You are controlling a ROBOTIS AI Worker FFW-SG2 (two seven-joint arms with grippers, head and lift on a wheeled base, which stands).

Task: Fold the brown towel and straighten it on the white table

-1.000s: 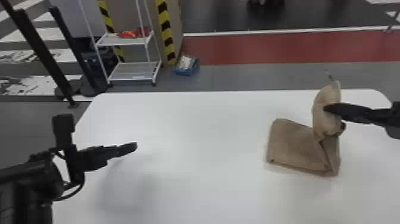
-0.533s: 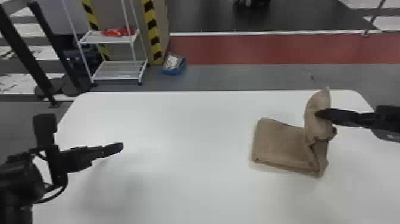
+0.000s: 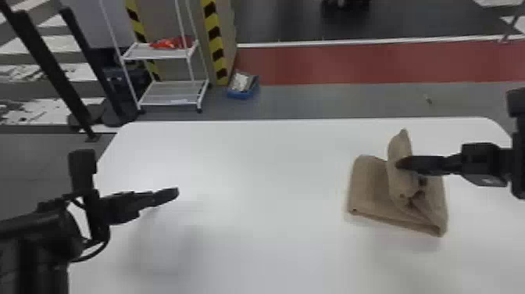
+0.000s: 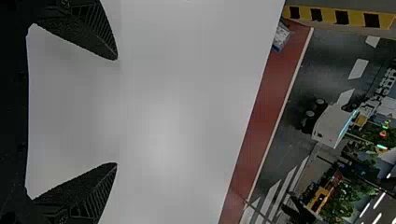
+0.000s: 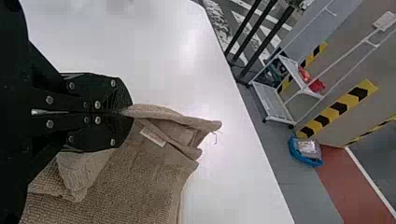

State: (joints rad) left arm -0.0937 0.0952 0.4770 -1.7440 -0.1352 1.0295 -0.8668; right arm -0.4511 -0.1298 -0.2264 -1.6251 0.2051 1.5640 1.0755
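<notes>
We have the towel (image 3: 369,187) on the right side of the table (image 3: 254,172), its lower layers lying flat and a flap (image 3: 398,172) standing up from them. Our right gripper (image 3: 402,162) comes in from the right edge of the head view and is closed on that flap, above the flat part. In the right wrist view we see its two fingers pressed together with the cloth pinched at their tips; a pale label (image 5: 153,137) shows on the towel close by, and a few loose threads (image 5: 215,136) hang at the raised corner. Our left gripper (image 3: 171,193) is over the left side of the table, well apart from the towel, with its fingers (image 4: 95,35) spread wide and nothing between them. On the floor beyond the table we see a white rack (image 3: 168,97) and, just beside it, a blue bin (image 3: 241,94).
</notes>
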